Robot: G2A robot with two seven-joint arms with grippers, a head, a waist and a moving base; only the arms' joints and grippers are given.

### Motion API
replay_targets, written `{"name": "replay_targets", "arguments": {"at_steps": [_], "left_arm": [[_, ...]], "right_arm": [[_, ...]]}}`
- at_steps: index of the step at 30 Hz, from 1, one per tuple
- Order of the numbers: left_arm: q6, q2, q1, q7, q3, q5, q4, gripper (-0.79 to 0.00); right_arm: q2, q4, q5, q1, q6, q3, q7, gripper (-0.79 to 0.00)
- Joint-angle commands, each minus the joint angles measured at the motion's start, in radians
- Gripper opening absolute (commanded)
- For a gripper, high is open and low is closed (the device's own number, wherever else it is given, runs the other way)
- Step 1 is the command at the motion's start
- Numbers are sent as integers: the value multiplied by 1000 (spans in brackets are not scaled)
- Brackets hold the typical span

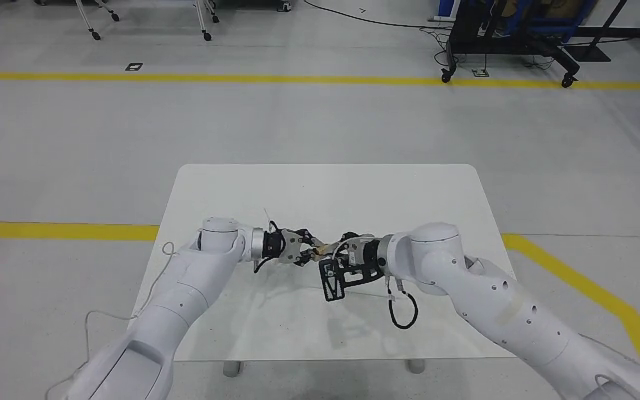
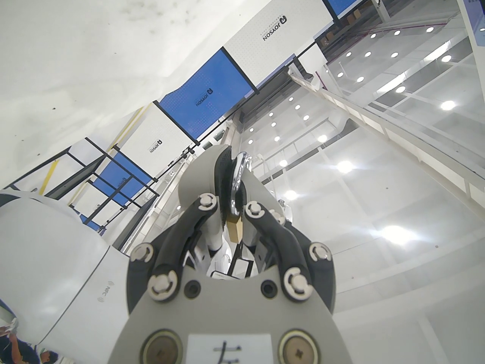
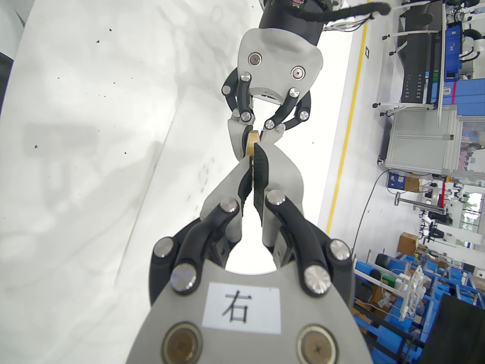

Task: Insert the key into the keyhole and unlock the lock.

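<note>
Above the middle of the table (image 1: pixel 420 190), the lock (image 2: pixel 235 230) is held in the air by the left gripper (image 2: pixel 235 170). Its fingers are clenched around it, with the chrome shackle (image 2: pixel 240 178) lying toward the fingertips and the small brass body toward the palm. Directly opposite the lock, the right gripper (image 3: pixel 254 157) is seen with its black ribbed pads (image 3: pixel 261 178) pressed together and their tips brought right up against the brass. The key is hidden between those pads, so a grasp on it is only inferred, and it cannot be told whether the blade is seated or which way the keyhole faces. The lock is judged rigid, dense for its size and smooth — the polished shackle especially is likely to slip or pivot once a twist is applied, so a hold across the flat brass faces would be steadier. The key is expected to be light, thin and stiff. It is best pinched by its flat head so that turning force is carried without bending the blade. Access to the lock is crowded mainly by the two sets of fingers themselves, which meet around it. A black cable (image 1: pixel 403 312) is looped from the right wrist, on the side away from the lock, and could drag during rotation. Well beyond the lock, a yellow floor line (image 1: pixel 300 78) is visible past the table.
</note>
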Motion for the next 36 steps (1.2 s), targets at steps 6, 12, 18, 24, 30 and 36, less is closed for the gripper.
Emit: {"name": "replay_targets", "arguments": {"at_steps": [6,12,18,24,30,36], "left_arm": [[-4,1,-1,-4,-2,-5,1,-785],[-48,3,2,15,-21,-26,-4,-785],[-91,5,11,47,-40,-39,-18,-785],[-118,9,19,75,-48,-25,-35,-785],[-216,16,24,149,-53,50,-67,-785],[-310,23,47,180,-72,77,-111,-785]], "right_arm": [[-16,29,53,19,6,-9,32,0],[-17,32,74,20,5,-3,23,0],[-17,32,74,20,5,-3,23,0],[-17,32,74,20,5,-3,23,0],[-12,19,62,-31,97,29,31,-169],[4,33,103,-83,98,104,-78,-785]]}}
